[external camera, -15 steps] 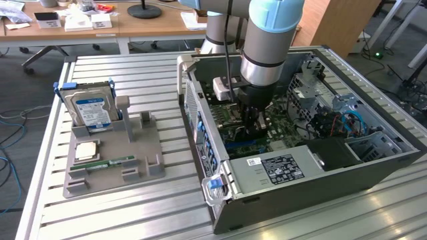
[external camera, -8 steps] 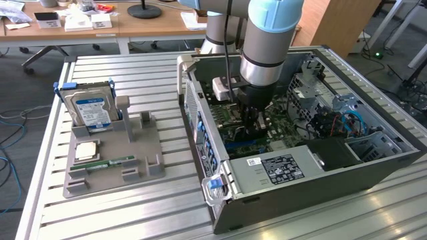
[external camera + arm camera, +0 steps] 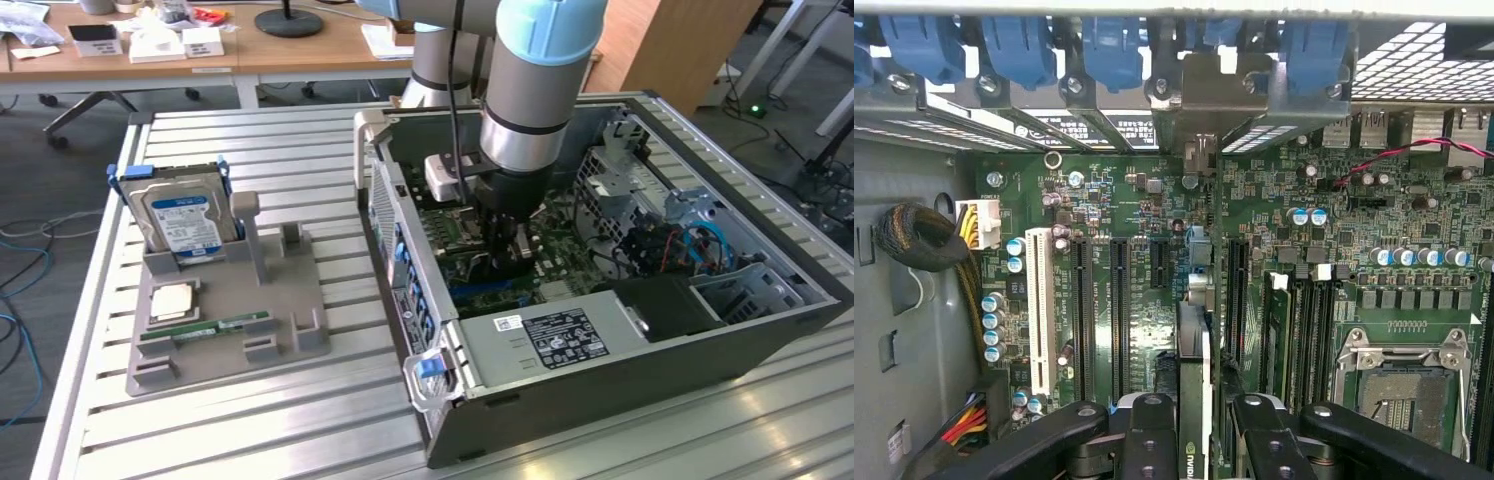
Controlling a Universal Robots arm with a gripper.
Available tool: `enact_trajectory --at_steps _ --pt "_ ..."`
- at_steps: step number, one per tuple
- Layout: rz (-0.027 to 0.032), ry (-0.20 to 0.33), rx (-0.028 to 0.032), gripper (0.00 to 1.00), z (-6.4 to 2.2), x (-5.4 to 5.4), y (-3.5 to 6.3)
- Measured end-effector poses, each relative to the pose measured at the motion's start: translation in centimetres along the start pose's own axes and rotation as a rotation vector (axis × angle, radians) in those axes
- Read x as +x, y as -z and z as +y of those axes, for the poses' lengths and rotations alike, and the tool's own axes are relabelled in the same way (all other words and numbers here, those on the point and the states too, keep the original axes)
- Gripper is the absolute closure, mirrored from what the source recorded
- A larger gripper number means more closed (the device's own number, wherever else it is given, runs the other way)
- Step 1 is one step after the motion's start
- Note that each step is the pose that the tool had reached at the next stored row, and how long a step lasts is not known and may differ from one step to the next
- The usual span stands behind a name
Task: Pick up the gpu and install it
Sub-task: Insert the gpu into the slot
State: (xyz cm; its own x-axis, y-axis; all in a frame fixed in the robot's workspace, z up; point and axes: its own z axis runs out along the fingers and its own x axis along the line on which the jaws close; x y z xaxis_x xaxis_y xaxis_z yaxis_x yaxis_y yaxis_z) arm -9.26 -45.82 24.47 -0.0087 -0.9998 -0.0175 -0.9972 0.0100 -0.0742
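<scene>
The gpu [image 3: 1192, 365] appears edge-on in the wrist view as a thin card with a green lower edge, standing upright over the motherboard [image 3: 1144, 210] between two black expansion slots. Its silver end bracket [image 3: 1206, 95] reaches the case's rear wall under the blue latches. My gripper [image 3: 1204, 415] is shut on the card, one black finger [image 3: 1151, 435] on each side. In the exterior view my gripper [image 3: 509, 262] reaches down inside the open computer case [image 3: 400, 250], just above the board. Whether the card sits in a slot I cannot tell.
A grey holder [image 3: 274, 300] at the exterior view's left carries a silver hard drive [image 3: 187, 215] with a blue label, a small chip [image 3: 174, 300] and a RAM stick [image 3: 214, 325]. Inside the case are the power supply [image 3: 554, 335], drive cages and cables [image 3: 681, 245]. A CPU socket [image 3: 1399, 385] lies beside the slots.
</scene>
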Motion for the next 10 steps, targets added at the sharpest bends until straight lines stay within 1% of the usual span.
enact_trajectory --at_steps 5,6,7,8,10 --pt "-0.0003 0.0 0.0001 0.73 0.0 0.0 -0.01" --pt "-0.0003 0.0 0.0002 0.67 0.0 0.0 -0.02" --pt "-0.0002 0.0 0.0001 0.67 0.0 0.0 -0.01" --pt "-0.0001 0.0 0.0 0.6 0.0 0.0 0.0" --pt "0.0 0.0 0.0 0.6 0.0 0.0 0.0"
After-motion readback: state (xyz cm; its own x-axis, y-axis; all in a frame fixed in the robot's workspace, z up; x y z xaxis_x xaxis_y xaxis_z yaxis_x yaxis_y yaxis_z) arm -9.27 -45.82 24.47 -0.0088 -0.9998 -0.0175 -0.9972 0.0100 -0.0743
